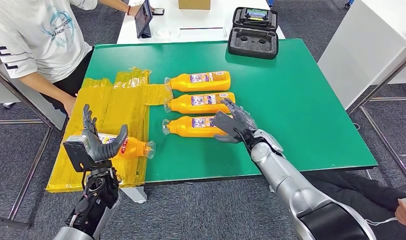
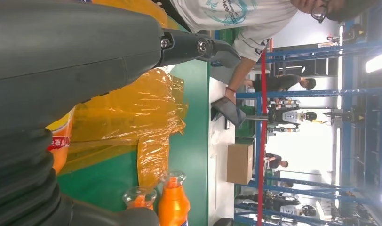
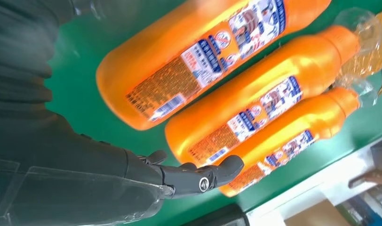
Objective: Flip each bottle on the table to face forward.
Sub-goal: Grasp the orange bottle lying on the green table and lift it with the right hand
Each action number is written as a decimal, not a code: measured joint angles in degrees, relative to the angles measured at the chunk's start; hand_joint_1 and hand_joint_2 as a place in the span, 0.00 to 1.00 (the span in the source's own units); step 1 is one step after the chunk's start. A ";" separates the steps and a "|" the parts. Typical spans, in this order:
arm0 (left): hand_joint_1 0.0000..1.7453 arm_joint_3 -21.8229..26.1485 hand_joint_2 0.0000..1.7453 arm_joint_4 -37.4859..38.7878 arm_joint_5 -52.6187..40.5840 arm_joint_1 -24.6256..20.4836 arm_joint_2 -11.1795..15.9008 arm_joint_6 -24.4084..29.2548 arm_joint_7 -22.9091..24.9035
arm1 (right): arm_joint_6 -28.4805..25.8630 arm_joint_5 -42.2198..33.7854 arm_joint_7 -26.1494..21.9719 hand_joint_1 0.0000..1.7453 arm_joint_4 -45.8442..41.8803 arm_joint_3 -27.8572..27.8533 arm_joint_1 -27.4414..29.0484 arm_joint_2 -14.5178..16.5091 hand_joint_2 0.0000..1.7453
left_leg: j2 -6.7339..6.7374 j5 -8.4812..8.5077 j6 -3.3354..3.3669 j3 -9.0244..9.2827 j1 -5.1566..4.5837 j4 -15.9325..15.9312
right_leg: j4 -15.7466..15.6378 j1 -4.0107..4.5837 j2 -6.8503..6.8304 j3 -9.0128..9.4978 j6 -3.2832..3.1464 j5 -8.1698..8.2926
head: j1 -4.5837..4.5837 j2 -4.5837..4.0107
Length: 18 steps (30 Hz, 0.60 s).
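Four orange bottles are laid flat on the green tabletop [image 1: 301, 100]. Three are arranged in a row near the middle, necks pointed toward the yellow plastic sheet [image 1: 116, 100]: the far bottle [image 1: 201, 81], the middle bottle [image 1: 198, 103] and the near bottle [image 1: 193, 126]. Printed labels with blue and white panels are seen on the upward faces of all three.

The right hand [image 1: 233, 122] is positioned over the base ends of the near and middle bottles, fingers spread and nothing grasped. In the right wrist view, one dark finger is seen extended just beside the base of a bottle; contact cannot be confirmed.

The fourth bottle [image 1: 131, 147] is located at the near left edge, on the yellow plastic sheet, neck pointed toward the tabletop centre. The left hand [image 1: 93, 140] is raised beside it, fingers extended upward and the thumb curved over the bottle's middle. The bottle is not held.

A black case [image 1: 253, 32] is placed open at the far edge of the tabletop. A person [image 1: 36, 40] in a white shirt is seated at the far left corner, with a tablet [image 1: 143, 17] on the white table beyond.
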 joint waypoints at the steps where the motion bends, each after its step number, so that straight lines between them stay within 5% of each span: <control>1: 0.00 0.00 1.00 0.12 0.00 -0.01 -0.03 0.01 0.00 | 0.01 0.00 0.04 0.00 0.39 0.10 -0.23 0.15 1.00 | 0.00 0.00 0.00 0.00 0.00 0.00 | 0.00 0.00 0.00 0.00 0.00 0.00 | 0.00 0.00; 18: 0.00 -0.50 1.00 1.70 0.00 0.17 -0.34 1.14 0.01 | 3.13 2.31 5.72 0.00 6.52 2.91 -4.51 2.16 1.00 | 0.00 0.00 0.00 0.00 0.00 0.00 | 0.00 0.00 0.00 0.00 0.00 0.00 | 0.01 0.00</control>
